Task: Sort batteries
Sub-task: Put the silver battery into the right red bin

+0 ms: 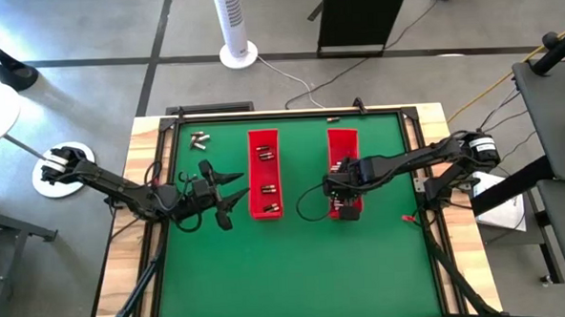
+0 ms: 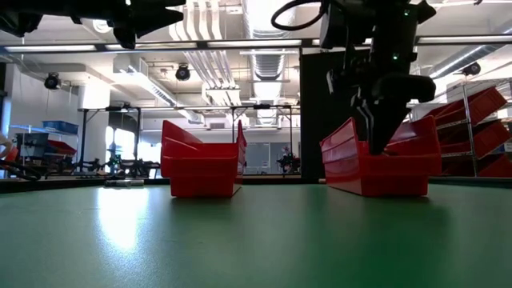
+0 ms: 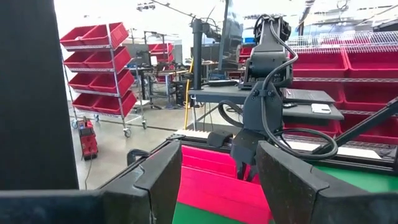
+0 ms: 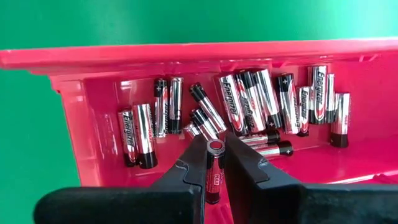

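Green matting covers the counter (image 1: 297,273), framed by a wooden edge, with grey floor and a white tower fan (image 1: 236,27) beyond the frame's top.

Two long red trays stand side by side at mid-frame in the high view. The right gripper (image 4: 215,163) hangs over the lower end of the right tray (image 1: 343,146), its fingers (image 4: 193,165) clamped on one battery (image 4: 214,171) held end-on, the rounded terminal facing the camera. Just past the fingertips, a heap of batteries (image 4: 249,109) lies on the tray floor against the far wall, some side by side, some crossed. Several bear the word "Energizer" along silver-and-black bodies, with small plus marks near their ends.

The left tray (image 1: 264,174) holds small clusters of batteries at its upper and lower parts. A few loose batteries (image 1: 199,139) lie on the mat at the upper left, well apart from both trays.

The left gripper (image 1: 229,194) waits to the left of the left tray, fingers (image 3: 163,180) spread apart and holding nothing.

Open mat lies below the trays in the high view, and a clear strip runs between the trays. In the low view the right gripper dips inside the right tray's walls.
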`<state>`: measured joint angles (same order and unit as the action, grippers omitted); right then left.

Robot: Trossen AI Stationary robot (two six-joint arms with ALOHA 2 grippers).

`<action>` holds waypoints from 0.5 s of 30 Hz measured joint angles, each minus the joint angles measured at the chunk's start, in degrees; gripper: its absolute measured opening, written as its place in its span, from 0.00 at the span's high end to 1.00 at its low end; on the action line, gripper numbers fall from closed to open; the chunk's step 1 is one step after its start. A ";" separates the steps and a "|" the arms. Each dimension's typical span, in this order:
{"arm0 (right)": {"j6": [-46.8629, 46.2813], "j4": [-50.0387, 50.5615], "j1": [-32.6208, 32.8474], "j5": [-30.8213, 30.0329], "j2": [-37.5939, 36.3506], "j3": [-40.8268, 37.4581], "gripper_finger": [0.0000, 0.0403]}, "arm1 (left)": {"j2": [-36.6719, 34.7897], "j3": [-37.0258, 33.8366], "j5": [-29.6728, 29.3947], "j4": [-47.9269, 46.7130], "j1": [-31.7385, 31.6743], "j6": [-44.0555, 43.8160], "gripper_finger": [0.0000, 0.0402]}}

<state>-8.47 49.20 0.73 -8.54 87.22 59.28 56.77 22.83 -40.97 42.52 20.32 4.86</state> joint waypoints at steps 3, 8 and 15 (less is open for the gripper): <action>-0.79 -0.26 -0.02 0.00 0.00 -0.58 0.94 | 0.00 0.00 0.00 -0.02 0.00 -0.02 0.53; -2.90 -0.84 -0.02 0.00 0.00 -1.80 0.94 | 0.00 0.00 0.00 -0.02 0.00 -0.02 0.53; -1.55 -4.01 -0.04 0.08 0.31 -2.00 0.94 | 0.00 0.00 0.00 -0.07 0.00 0.03 0.53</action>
<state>-10.02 45.19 0.69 -8.46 87.53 57.28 56.77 22.83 -40.97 42.46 20.32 4.89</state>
